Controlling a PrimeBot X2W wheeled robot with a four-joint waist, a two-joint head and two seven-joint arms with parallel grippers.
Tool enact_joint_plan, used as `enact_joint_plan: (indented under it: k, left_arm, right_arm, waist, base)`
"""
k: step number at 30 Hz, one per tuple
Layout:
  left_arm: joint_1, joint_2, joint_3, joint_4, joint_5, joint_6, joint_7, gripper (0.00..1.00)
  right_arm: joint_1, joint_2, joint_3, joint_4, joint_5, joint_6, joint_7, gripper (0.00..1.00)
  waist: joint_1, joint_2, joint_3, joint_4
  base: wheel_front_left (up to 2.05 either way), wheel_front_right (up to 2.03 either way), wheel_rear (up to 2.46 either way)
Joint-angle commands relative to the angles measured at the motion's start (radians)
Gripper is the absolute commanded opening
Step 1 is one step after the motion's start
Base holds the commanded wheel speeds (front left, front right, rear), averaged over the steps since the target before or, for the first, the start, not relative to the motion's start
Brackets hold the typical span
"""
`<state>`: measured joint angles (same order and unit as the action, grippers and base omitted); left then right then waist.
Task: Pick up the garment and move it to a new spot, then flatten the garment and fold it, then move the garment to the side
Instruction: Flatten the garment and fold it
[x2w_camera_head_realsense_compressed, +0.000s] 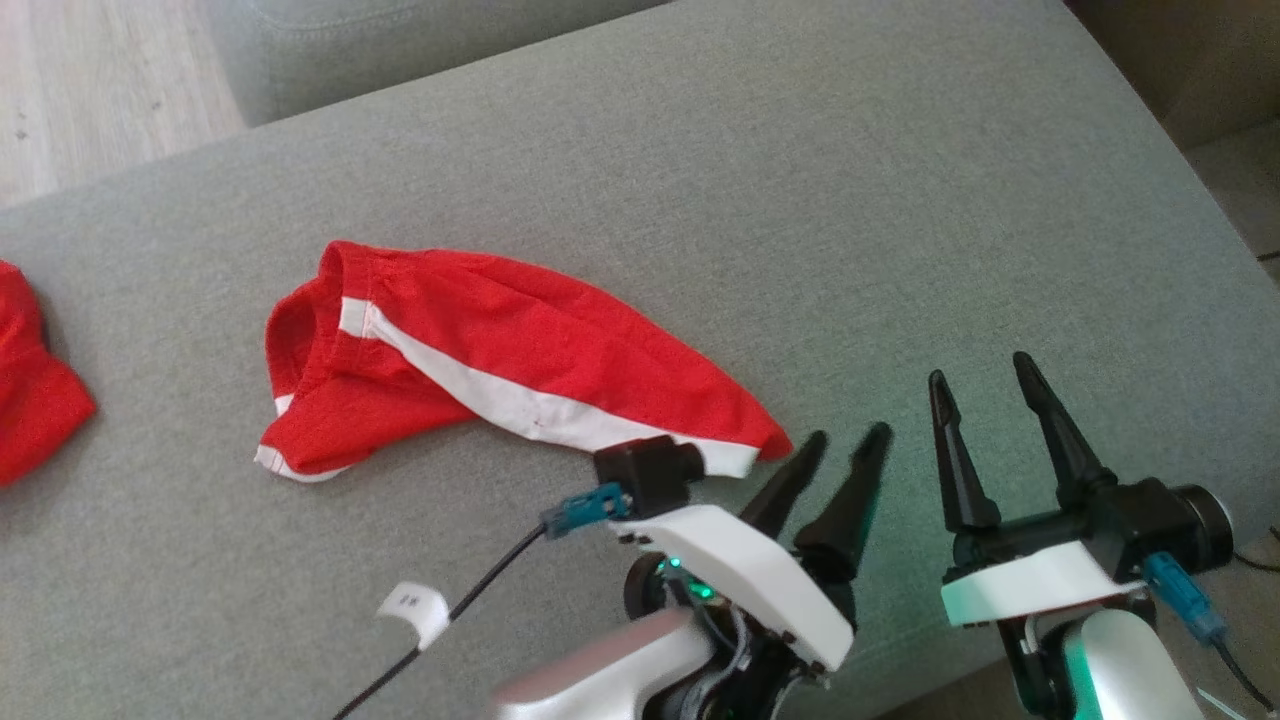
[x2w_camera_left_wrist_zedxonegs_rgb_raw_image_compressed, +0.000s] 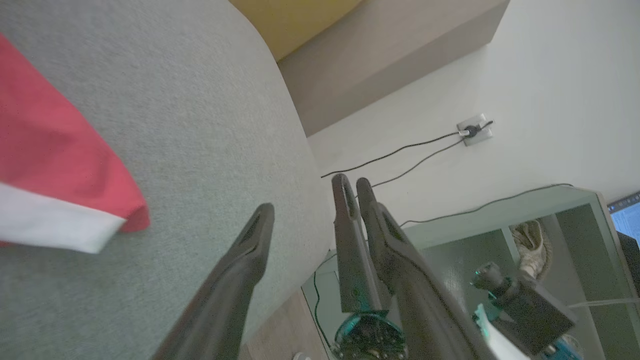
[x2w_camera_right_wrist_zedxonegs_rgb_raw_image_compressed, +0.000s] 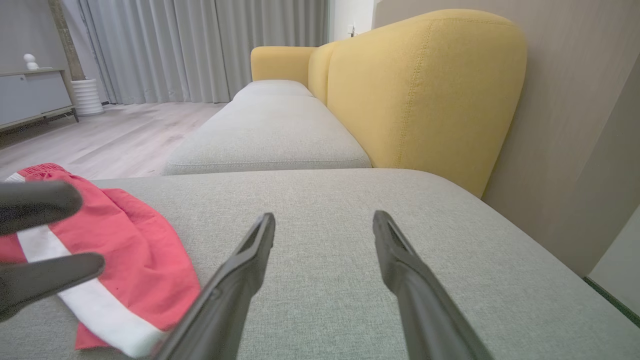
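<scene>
Red shorts with a white side stripe (x2w_camera_head_realsense_compressed: 500, 350) lie crumpled on the grey sofa cushion (x2w_camera_head_realsense_compressed: 750, 180), waistband toward the left. My left gripper (x2w_camera_head_realsense_compressed: 846, 436) is open and holds nothing, its tips just right of the shorts' right hem. In the left wrist view that hem corner (x2w_camera_left_wrist_zedxonegs_rgb_raw_image_compressed: 65, 180) lies left of the open left gripper (x2w_camera_left_wrist_zedxonegs_rgb_raw_image_compressed: 313, 195). My right gripper (x2w_camera_head_realsense_compressed: 980, 370) hovers open over bare cushion further right. The right wrist view has the open right gripper (x2w_camera_right_wrist_zedxonegs_rgb_raw_image_compressed: 324, 216) over the cushion, the shorts (x2w_camera_right_wrist_zedxonegs_rgb_raw_image_compressed: 135, 250) at the left and the left gripper's blurred fingers (x2w_camera_right_wrist_zedxonegs_rgb_raw_image_compressed: 45, 280) before them.
A second red garment (x2w_camera_head_realsense_compressed: 30, 390) lies at the cushion's left edge. A black cable with a white tag (x2w_camera_head_realsense_compressed: 415, 608) trails from my left wrist. A yellow backrest (x2w_camera_right_wrist_zedxonegs_rgb_raw_image_compressed: 425, 90) rises beyond the cushion. Wooden floor (x2w_camera_head_realsense_compressed: 100, 80) lies past the far edge, a pale shelf unit (x2w_camera_left_wrist_zedxonegs_rgb_raw_image_compressed: 500, 220) beside the sofa.
</scene>
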<state>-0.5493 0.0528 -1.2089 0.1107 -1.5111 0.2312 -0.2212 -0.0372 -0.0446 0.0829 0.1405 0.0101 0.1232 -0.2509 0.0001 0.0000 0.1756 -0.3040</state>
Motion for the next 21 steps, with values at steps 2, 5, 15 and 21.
enact_joint_plan:
  k: [2, 5, 15, 21]
  left_arm:
    - [-0.079, -0.002, -0.008, -0.016, -0.013, -0.022, -0.001, 1.00]
    - [-0.105, -0.002, -0.024, -0.006, -0.012, -0.040, 0.005, 1.00]
    - [-0.200, 0.212, 0.085, 0.115, 0.205, 0.014, -0.037, 1.00]
    - [-0.165, 0.371, 0.176, 0.196, 0.342, 0.101, -0.040, 1.00]
  right_arm:
    - [-0.042, -0.006, 0.015, -0.031, 0.008, 0.008, -0.011, 1.00]
    - [-0.039, -0.006, 0.009, -0.033, 0.010, 0.008, -0.011, 1.00]
    - [-0.020, -0.006, -0.023, -0.047, 0.012, 0.008, -0.011, 1.00]
    - [-0.012, -0.006, -0.030, -0.052, 0.008, 0.008, -0.011, 1.00]
  waist:
    - [-0.0001, 0.0000, 0.006, 0.003]
    - [-0.0001, 0.0000, 0.008, 0.008]
    - [-0.0001, 0.0000, 0.002, 0.043]
    - [-0.0001, 0.0000, 0.001, 0.060]
  base:
    - [0.00, 0.00, 0.00]
    - [0.00, 0.00, 0.00]
    - [0.00, 0.00, 0.00]
    - [0.00, 0.00, 0.00]
